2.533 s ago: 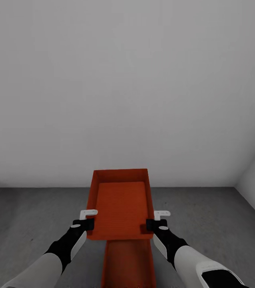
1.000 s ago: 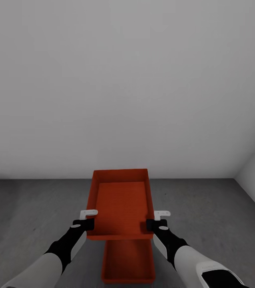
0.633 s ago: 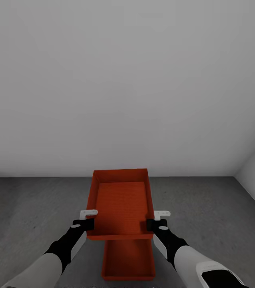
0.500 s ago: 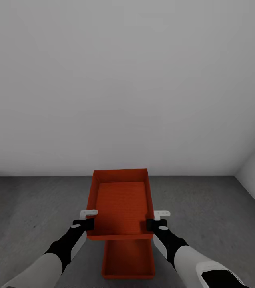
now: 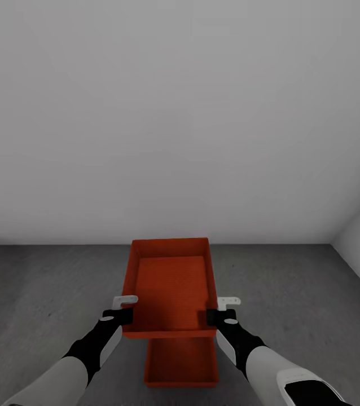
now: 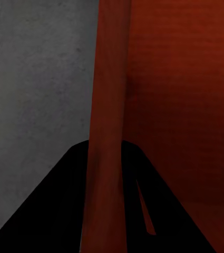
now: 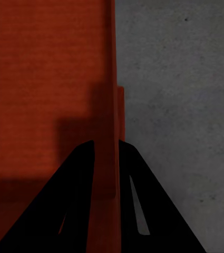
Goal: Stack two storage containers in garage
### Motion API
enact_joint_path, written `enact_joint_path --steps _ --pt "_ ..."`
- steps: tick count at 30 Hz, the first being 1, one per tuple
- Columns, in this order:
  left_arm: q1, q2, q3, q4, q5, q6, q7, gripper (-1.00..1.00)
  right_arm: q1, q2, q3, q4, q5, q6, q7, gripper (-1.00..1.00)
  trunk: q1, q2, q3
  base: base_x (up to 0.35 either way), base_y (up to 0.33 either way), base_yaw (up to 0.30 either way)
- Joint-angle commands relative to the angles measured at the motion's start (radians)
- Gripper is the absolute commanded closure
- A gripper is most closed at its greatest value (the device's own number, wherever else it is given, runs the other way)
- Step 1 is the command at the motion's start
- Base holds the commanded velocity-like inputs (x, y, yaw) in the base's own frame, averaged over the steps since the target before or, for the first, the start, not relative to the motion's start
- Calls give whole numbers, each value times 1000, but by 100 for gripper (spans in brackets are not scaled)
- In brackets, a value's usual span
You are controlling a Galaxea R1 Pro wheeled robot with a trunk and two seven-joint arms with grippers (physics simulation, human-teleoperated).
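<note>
Since you hold the upper storage container [image 5: 170, 287] by its two long walls, treat it as a stiff, light, smooth-sided bin: likely slippery, so pinch the rims evenly near the middle of each side. Your left tool [image 5: 124, 309] is clamped over the left wall, which the left wrist view shows running between its fingers [image 6: 64, 211]; your right tool [image 5: 222, 309] grips the right wall likewise. You carry the bin level in the air, above and partly ahead of the second storage container [image 5: 181, 363], which sits on the grey concrete floor [image 5: 39, 293]. Count two containers, two tools, both engaged. A white wall [image 5: 180, 113] stands ahead.
</note>
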Motion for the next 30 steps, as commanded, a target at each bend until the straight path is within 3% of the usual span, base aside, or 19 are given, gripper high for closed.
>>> enact_joint_path --steps 1,30 --pt "0 3 64 0 4 7 109 100 -2 -64 -52 -3 15 -77 -26 100 0 -2 -3 0 0 0" --pt "0 5 64 3 4 7 107 100 -2 -65 -52 -3 15 -77 -26 100 0 -2 -50 0 0 0"
